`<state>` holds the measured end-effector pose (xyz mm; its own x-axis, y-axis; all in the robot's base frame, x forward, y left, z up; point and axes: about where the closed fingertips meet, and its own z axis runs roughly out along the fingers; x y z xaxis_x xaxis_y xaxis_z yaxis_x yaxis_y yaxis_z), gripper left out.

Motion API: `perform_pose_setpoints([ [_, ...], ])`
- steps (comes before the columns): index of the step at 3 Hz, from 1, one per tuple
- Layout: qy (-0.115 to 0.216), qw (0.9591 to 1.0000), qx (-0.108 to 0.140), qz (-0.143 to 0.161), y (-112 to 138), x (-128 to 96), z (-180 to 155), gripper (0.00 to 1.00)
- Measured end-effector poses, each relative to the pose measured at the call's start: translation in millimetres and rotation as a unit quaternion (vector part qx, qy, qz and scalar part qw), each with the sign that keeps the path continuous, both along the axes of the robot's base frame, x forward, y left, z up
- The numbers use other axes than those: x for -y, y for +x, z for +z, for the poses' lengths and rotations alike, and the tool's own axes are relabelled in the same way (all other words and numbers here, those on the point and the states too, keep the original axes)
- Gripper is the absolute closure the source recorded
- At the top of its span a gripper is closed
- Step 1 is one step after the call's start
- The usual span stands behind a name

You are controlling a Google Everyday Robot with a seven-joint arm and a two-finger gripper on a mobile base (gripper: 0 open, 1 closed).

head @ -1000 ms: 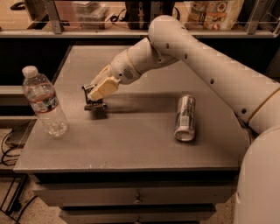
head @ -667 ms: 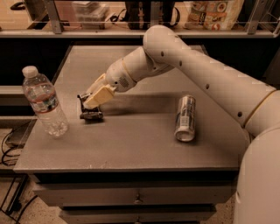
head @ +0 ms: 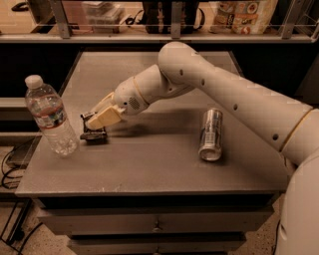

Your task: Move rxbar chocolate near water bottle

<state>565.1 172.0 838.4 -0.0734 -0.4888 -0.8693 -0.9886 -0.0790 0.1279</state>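
Note:
The rxbar chocolate (head: 93, 134) is a small flat black wrapper, low over the grey table (head: 149, 164), just right of the water bottle. The water bottle (head: 50, 117) is clear plastic with a white cap and a red, white and blue label, standing upright near the table's left edge. My gripper (head: 97, 121) reaches in from the right, tilted down to the left, and is opening at the bar. Its tan fingers (head: 105, 117) cover the bar's upper part. A short gap separates the bar from the bottle.
A silver drink can (head: 211, 134) lies on its side on the right part of the table. My white arm (head: 224, 94) crosses above the table's middle and right. A shelf with boxes and bags (head: 244, 15) runs behind the table. Drawers sit below the front edge.
My gripper has carried the rxbar chocolate left and toward the table's front, closer to the water bottle. The bottle and the can have not moved.

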Motion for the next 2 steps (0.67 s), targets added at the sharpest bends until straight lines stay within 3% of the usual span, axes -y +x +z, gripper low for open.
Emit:
perform_pose_setpoints([
  [1,0.001,1.0,-0.001,-0.001,-4.6,-3.6,1.6,0.13],
  [2,0.0,1.0,-0.001,0.001,-5.7,-5.4,1.0,0.0],
])
